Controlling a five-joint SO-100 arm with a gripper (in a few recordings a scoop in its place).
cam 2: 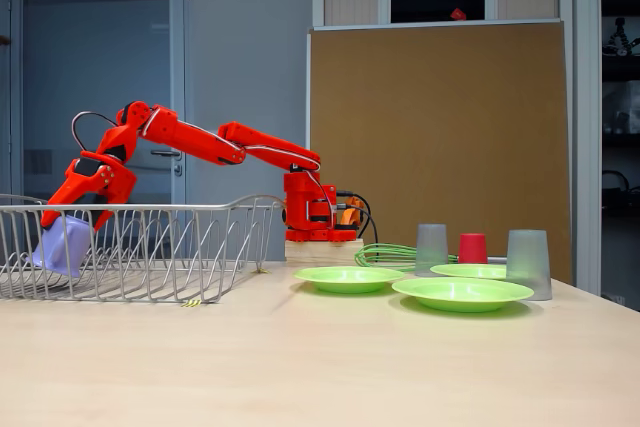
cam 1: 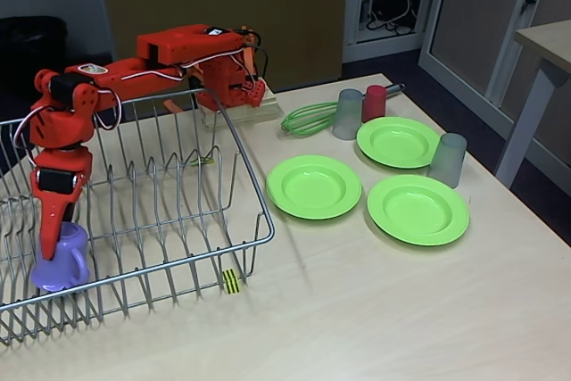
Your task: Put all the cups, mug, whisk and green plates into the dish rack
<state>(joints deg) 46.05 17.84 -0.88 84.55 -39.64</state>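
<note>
My red gripper [cam 1: 51, 247] [cam 2: 64, 219] points down inside the dish rack [cam 1: 234, 144] [cam 2: 160, 209] at its left end, shut on the base of the upside-down lilac mug [cam 1: 62, 265] [cam 2: 62, 247], which hangs tilted just above the wires. Three green plates [cam 1: 314, 186] [cam 1: 398, 141] [cam 1: 417, 209] lie on the table right of the rack. Two grey cups [cam 1: 348, 113] [cam 1: 447, 160] and the red cup [cam 1: 374, 103] stand upside down near the plates. The green whisk [cam 1: 310, 119] [cam 2: 385, 254] lies behind them, its handle pointing right.
The arm's base [cam 1: 234, 91] sits on a wooden block behind the rack's far right corner. A yellow-black tag [cam 1: 231, 281] marks the rack's front edge. Bare table lies in front of the plates. Another table's leg [cam 1: 526, 122] stands at the right.
</note>
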